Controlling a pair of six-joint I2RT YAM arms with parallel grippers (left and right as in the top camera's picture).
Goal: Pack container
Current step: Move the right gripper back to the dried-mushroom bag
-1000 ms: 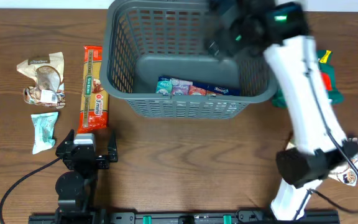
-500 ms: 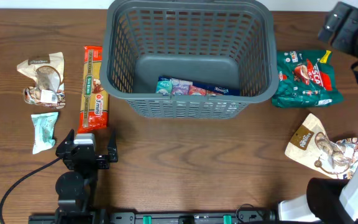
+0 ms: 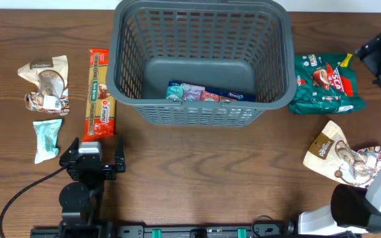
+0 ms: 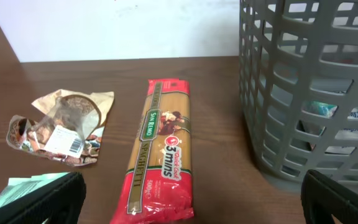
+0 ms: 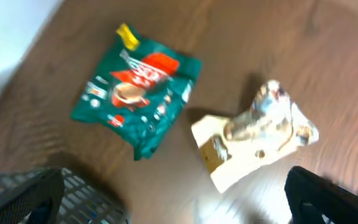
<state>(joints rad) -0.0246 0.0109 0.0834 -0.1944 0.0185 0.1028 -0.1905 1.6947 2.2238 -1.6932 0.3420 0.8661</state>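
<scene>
Spread empty, left fingers [image 4: 42, 202] frame spaghetti [image 4: 160, 155] beside the container [image 4: 272, 93], right fingers [image 5: 331, 199] the green bag [image 5: 138, 93]

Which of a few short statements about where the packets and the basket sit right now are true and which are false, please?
1. The spaghetti packet lies on the table, left of the container. True.
2. The container has nothing in it. False: a blue packet lies on its floor, against the near wall.
3. The green packet hangs over the container's rim. False: it lies flat on the table to the right of the container.
4. The left end effector is open and holds nothing. True.
</scene>
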